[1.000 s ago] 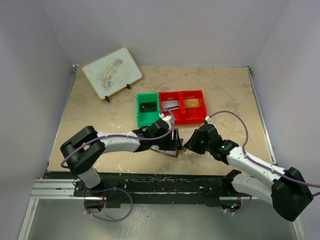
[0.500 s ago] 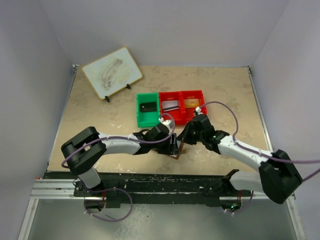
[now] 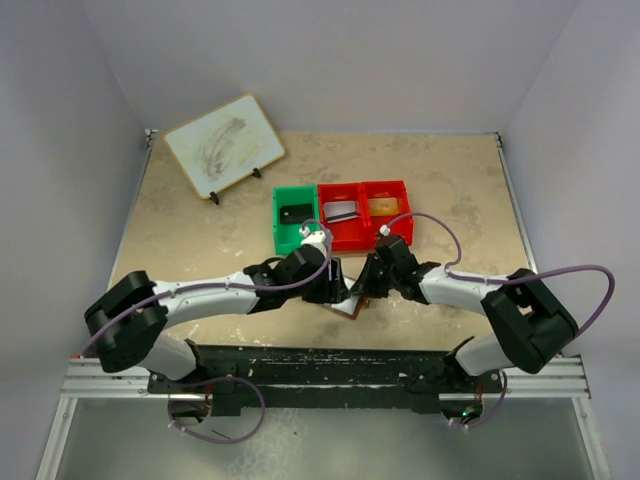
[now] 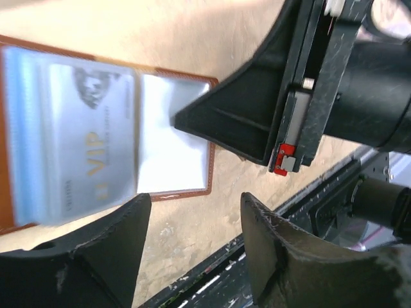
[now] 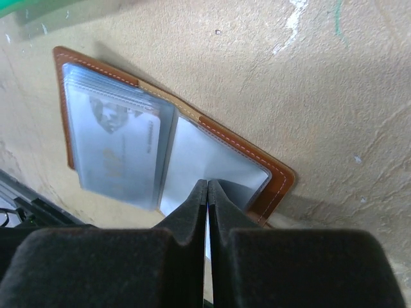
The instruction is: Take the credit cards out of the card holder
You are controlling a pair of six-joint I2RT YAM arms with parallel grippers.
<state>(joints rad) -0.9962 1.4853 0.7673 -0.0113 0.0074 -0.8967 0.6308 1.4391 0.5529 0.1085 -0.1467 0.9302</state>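
The card holder (image 5: 173, 147) is laid open on the table (image 3: 200, 250), red bins (image 3: 365, 185) just beyond it. The right claw (image 5: 207, 192) has just been clenched at its pale inner panel, possibly pinning it. The left claw (image 4: 192, 205) is kept released beside it. The VIP card (image 4: 90, 154) is still sleeved.

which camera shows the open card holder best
Right wrist: nearly the whole card holder lies open in frame, both panels and brown rim sharp. Left wrist shows it blurred and cropped at the edge. Top external shows only a small corner.
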